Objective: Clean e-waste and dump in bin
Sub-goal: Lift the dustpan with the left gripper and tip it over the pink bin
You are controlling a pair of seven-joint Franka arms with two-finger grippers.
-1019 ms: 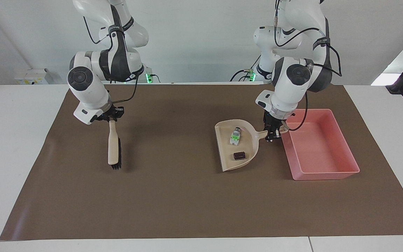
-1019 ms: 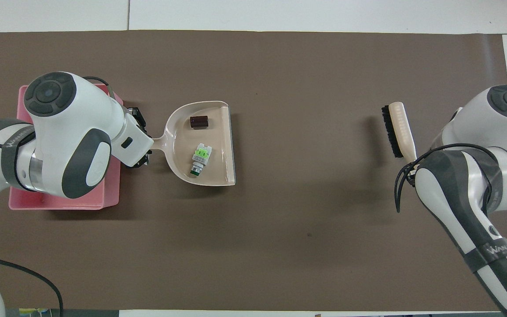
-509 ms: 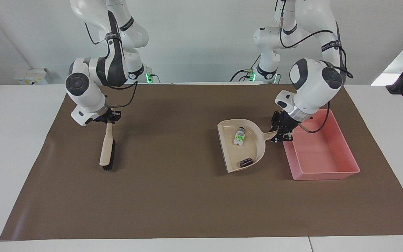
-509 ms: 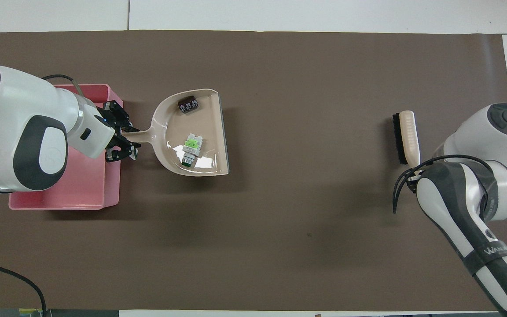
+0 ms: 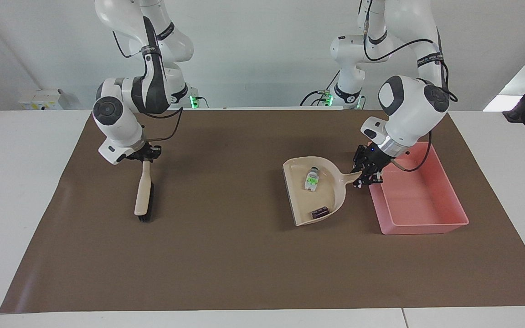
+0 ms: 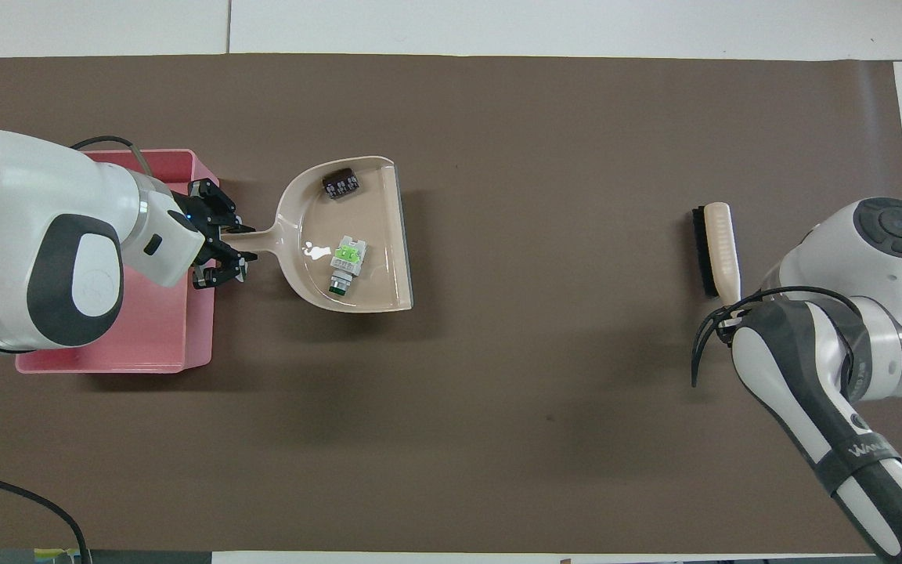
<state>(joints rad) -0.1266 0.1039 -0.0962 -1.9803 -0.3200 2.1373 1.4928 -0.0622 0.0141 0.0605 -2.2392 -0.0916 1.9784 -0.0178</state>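
The dustpan [image 5: 317,191] handle is clamped by the closed left gripper [image 5: 366,175] beside the pink bin [image 5: 419,225]. In it lie the white component [image 6: 344,265] and, farther from the robots, the dark block [image 6: 340,184]. The brush [image 5: 143,191] handle is gripped by the closed right gripper [image 5: 144,157]; this grip is hidden under the arm in the overhead view.

We list a beige plastic dustpan [image 5: 319,193] with a short handle, tilted, its open edge toward the right arm's end of the table. We list a cream-handled hand brush [image 5: 143,195] with black bristles, held roughly level, bristles toward the dustpan, over the mat at the right arm's end. Both are over a brown rectangular mat [image 5: 226,259] covering most of a white table [image 5: 16,182]. We note a white wall box [image 5: 43,99] near the table's edge.
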